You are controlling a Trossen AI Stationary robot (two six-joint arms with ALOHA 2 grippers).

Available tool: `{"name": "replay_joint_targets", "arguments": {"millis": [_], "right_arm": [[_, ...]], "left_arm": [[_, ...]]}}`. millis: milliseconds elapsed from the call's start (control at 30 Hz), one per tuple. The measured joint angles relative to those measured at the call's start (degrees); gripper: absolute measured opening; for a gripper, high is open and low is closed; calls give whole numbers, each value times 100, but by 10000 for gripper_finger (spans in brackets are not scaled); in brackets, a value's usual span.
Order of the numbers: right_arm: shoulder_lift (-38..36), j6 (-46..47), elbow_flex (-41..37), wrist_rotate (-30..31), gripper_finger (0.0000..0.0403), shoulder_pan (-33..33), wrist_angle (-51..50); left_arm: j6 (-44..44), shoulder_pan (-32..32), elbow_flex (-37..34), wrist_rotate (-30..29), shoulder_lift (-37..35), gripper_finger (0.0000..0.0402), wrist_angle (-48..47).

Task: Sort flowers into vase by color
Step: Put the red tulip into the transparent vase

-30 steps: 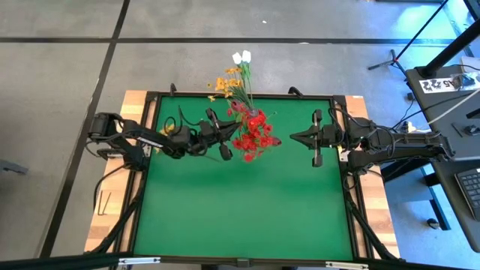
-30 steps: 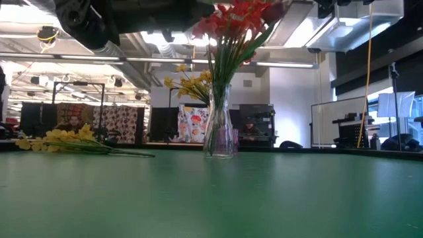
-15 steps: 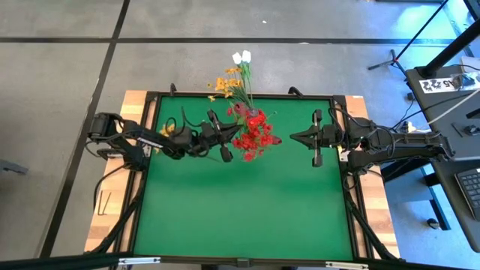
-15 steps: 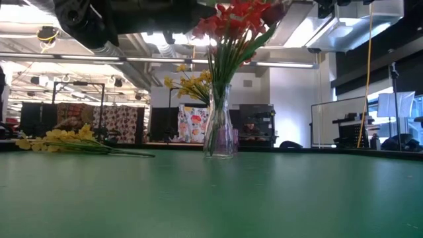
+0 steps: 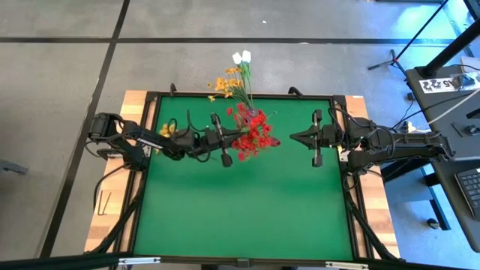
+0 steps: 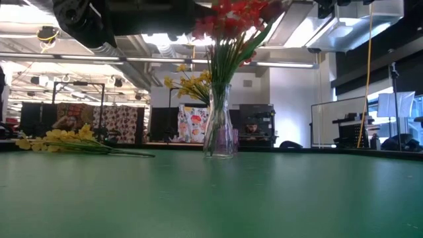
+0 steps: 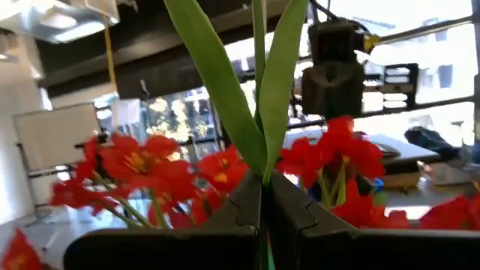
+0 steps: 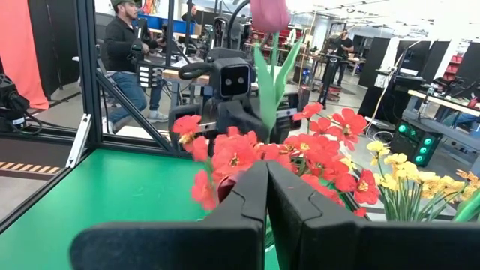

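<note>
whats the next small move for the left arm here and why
Probably open its gripper: the left gripper is shut on a green stem beside the red flowers above the vase, and the stems already stand in the vase, so letting go looks like the step left.

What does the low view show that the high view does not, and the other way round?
Only the low view shows the glass vase itself, standing upright on the green table. Only the high view shows the right gripper, shut and apart from the red flowers, and the white tulip buds. Both show the left gripper, the red flowers and the loose yellow flowers.
</note>
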Motion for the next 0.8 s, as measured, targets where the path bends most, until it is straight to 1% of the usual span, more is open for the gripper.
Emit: {"name": "replay_joint_targets", "arguments": {"millis": [133,267,367,500,600,800], "right_arm": [[0,0,0,0,10,0,0],[0,0,0,0,10,0,-2],[0,2,0,0,10,0,-2],[0,2,0,0,10,0,-2],[0,4,0,0,10,0,-1],[0,4,0,0,10,0,-2]], "left_arm": [[-179,0,0,134,0,0,-335],[-196,0,0,132,0,0,-586],[-177,0,0,97,0,3,-606],[98,0,0,-5,0,30,-609],[138,-46,0,-62,-11,56,-820],[156,-187,0,-659,-78,107,-1291]]}}
